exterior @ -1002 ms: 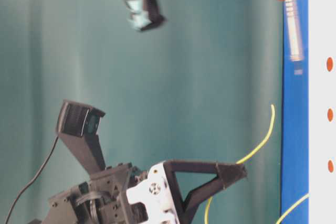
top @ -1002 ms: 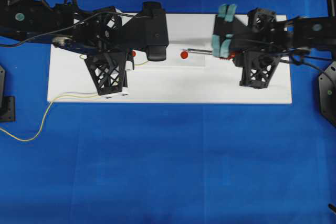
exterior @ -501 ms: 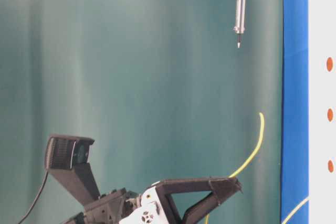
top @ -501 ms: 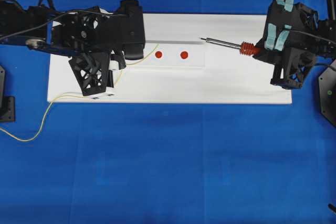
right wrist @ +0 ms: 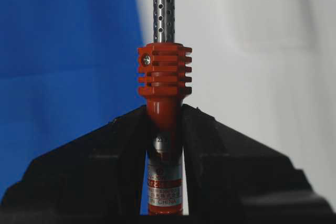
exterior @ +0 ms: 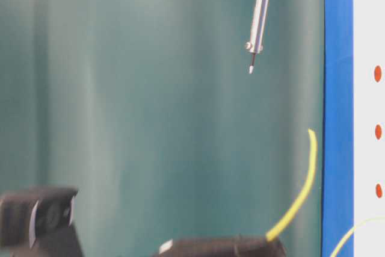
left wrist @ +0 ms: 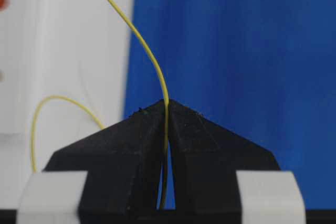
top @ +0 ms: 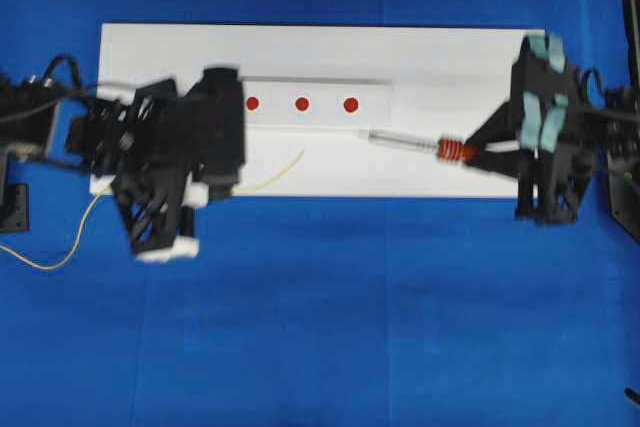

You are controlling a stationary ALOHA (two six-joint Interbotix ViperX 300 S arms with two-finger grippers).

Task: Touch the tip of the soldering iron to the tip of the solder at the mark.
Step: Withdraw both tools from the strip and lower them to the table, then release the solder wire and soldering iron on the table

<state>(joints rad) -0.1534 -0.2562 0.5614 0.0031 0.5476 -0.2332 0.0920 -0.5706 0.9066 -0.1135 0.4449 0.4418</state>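
Since a second ago both arms have drawn back from the three red marks point(top: 301, 104); the left gripper point(left wrist: 167, 109), clenched on the solder point(left wrist: 152, 61), now sits at the board's point(top: 320, 42) front-left edge. The right gripper point(right wrist: 165, 116) grasps the soldering iron point(top: 420, 145), its tip near the rightmost mark; iron and solder tips are well apart.

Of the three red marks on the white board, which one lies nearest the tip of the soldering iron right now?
The rightmost red mark. The soldering iron points in from the right, its tip just below and right of that mark; the middle mark and left mark lie farther along.
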